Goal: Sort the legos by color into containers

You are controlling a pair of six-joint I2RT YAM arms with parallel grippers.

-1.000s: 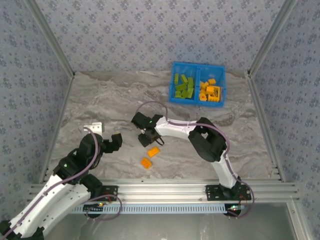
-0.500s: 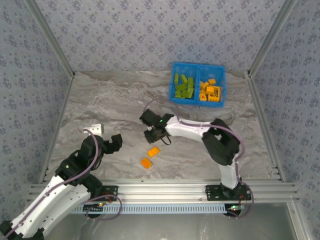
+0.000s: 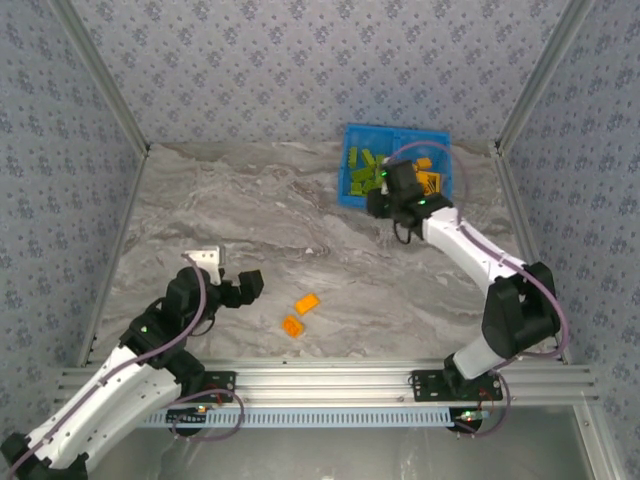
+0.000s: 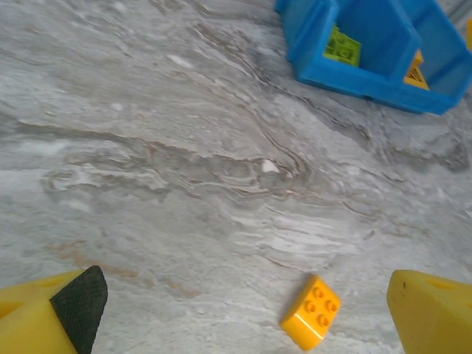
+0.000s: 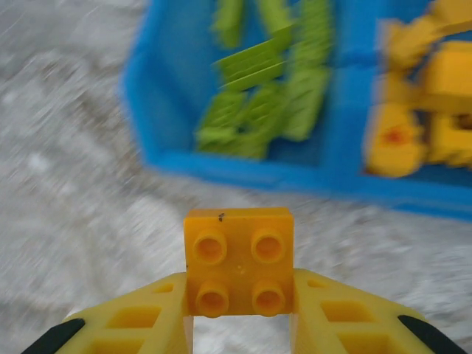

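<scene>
Held orange 2x2 brick (image 5: 238,262) in right pincer (image 5: 239,295), jaws narrow, gripped low by fingertips only. Hovered just short of blue bin (image 5: 295,177) near wall, lined up more with lime-green compartment (image 5: 258,96) than orange compartment (image 5: 435,88). Risked wrong-colour drop if released there, or fall onto counter (image 3: 250,200) short of wall. Risked twist-out from shallow hold. Noted left pincer (image 3: 228,272) wide, empty, near two loose orange bricks (image 3: 307,303); off-centre descent likely to nudge them.

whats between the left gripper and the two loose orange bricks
Nothing: in the top view, only bare marble table separates the left gripper from the orange bricks.
</scene>
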